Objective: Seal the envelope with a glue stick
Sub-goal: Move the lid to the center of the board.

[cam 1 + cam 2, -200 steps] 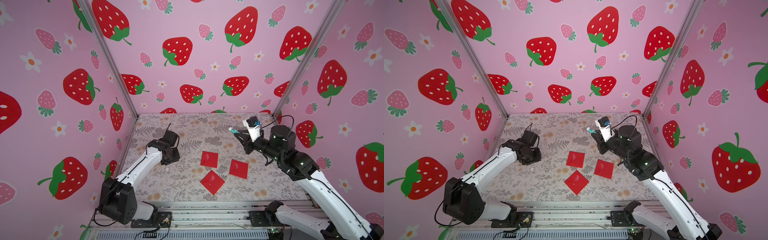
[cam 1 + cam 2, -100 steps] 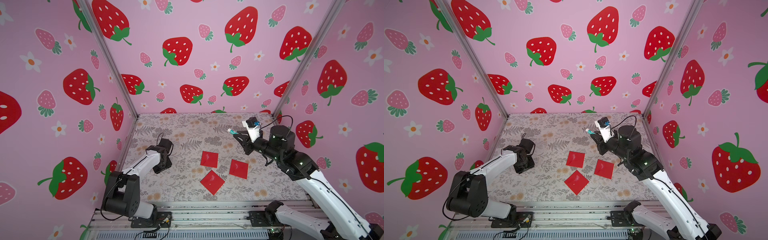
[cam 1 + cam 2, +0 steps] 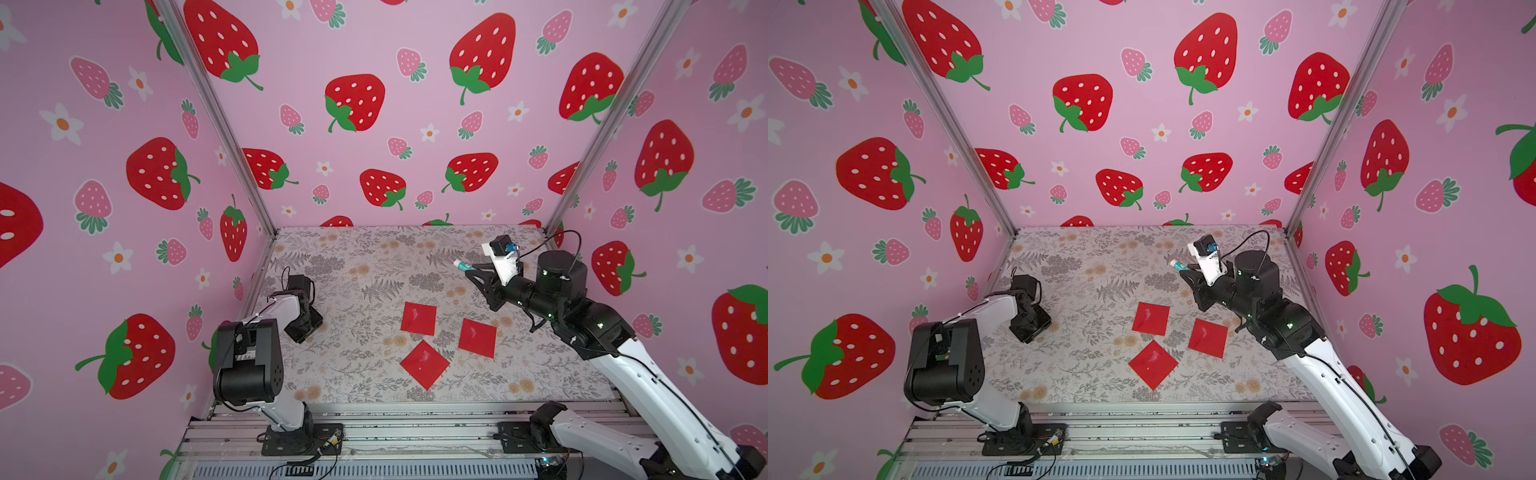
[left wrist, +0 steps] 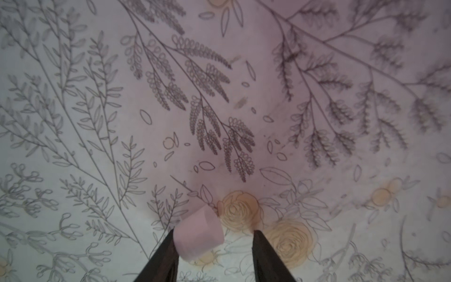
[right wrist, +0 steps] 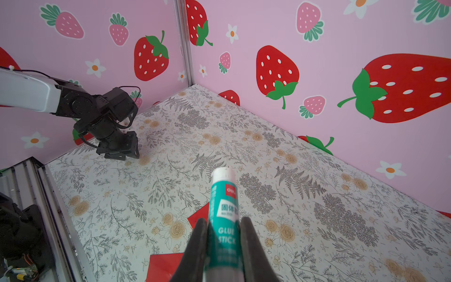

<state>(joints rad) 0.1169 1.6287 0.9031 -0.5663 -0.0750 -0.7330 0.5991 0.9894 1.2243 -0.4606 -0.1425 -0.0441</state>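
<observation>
Folding back toward its base, the left arm is drawing the left gripper (image 3: 304,332) away from the middle of the worktop (image 3: 353,266), where it was reaching a second ago. The right arm is hardly shifting.

In both top views the right gripper (image 3: 473,272) is hanging above the far right part of the worktop, clamping the glue stick (image 3: 461,264), whose pale end is pointing toward the middle. Between the arms three red squares are lying flat: the far envelope (image 3: 419,318), the right envelope (image 3: 478,337) and the near envelope (image 3: 424,364). They are close together, none overlapping, and all are well apart from the stick. The left gripper (image 3: 1030,330) is sitting low near the left wall.

From the left wrist, the jaws are standing apart just over the floral worktop (image 4: 97,97). A pale cylinder (image 4: 199,234) is resting against one finger (image 4: 161,261), clear of the other.

From the right wrist, the jaws are pinching the glue stick (image 5: 224,212) across its teal label, up off the worktop (image 5: 317,195). Red envelope corners are showing beneath it; I cannot tell which ones.
</observation>
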